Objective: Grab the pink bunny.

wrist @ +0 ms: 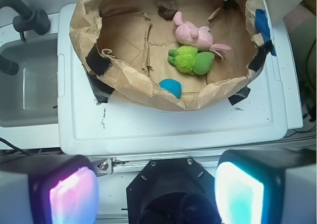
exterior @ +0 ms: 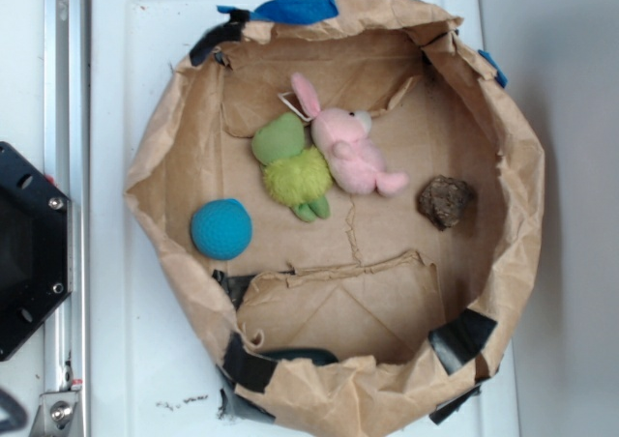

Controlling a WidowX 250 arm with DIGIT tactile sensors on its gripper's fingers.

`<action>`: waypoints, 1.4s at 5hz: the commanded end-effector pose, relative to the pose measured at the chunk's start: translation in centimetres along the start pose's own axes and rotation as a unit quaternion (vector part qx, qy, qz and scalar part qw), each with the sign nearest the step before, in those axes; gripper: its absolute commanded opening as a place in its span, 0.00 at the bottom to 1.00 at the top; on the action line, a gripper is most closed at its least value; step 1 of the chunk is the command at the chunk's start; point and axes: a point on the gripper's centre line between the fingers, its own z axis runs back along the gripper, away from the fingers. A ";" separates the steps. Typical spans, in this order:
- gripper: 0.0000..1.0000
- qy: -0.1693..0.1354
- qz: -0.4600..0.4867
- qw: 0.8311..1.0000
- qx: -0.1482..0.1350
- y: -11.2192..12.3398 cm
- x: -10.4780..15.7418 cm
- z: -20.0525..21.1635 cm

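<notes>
The pink bunny [exterior: 350, 150] is seen touching the green plush [exterior: 293, 168]; jaws are held spread, well apart from it.

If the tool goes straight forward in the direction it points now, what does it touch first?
Probably the white lid surface in front of the paper bag, not the pink bunny. The open tool is far away, and depth is unclear.

Wrist view: toys in a brown paper bin [wrist: 129, 83] on a white lid [wrist: 173, 127].
The pink bunny [wrist: 194, 35] lies touching the green plush toy [wrist: 190, 60]; teal crocheted ball [wrist: 171, 87] nearer, brown lump [wrist: 167, 7] farther. Gripper [wrist: 156, 194] fingers spread wide apart, near edge.
</notes>
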 end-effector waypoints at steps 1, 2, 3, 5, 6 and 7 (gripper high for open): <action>1.00 0.000 0.000 1.000 0.000 0.0 0.0 0.0; 1.00 -0.005 0.004 1.000 0.004 0.8 3.0 -1.0; 1.00 -0.012 -0.002 1.000 0.011 1.7 5.3 -1.7; 1.00 -0.023 -0.104 0.994 -0.014 2.3 8.8 -3.6; 1.00 -0.026 -0.122 0.992 -0.011 3.4 12.1 -4.5; 1.00 -0.025 -0.145 0.989 -0.019 4.0 15.0 -6.6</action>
